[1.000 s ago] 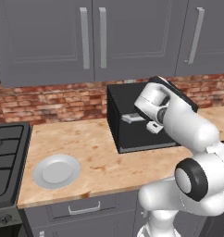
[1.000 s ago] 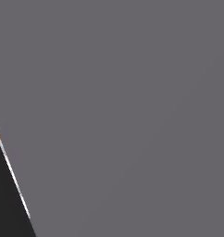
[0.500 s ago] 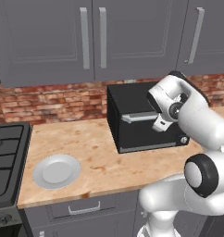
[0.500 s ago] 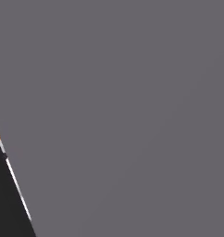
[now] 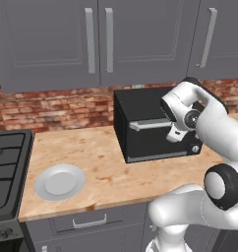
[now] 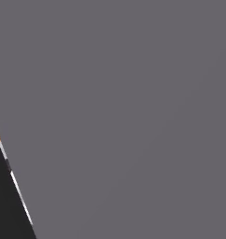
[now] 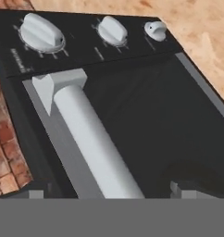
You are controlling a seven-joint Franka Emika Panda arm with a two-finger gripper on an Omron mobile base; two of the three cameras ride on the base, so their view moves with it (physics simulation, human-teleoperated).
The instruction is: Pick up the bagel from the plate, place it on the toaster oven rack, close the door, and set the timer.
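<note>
Black door [image 5: 158, 135] shut as before; gripper [image 5: 176, 134] now nearer knobs [image 7: 42, 32].

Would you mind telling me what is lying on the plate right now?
Nothing: the plate is bare, with no bagel on it. The toaster oven's door is shut, so its inside is hidden.

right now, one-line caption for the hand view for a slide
Hand camera close over the closed black door, its silver bar handle running diagonally, three white knobs lined along the panel beside it.
</note>
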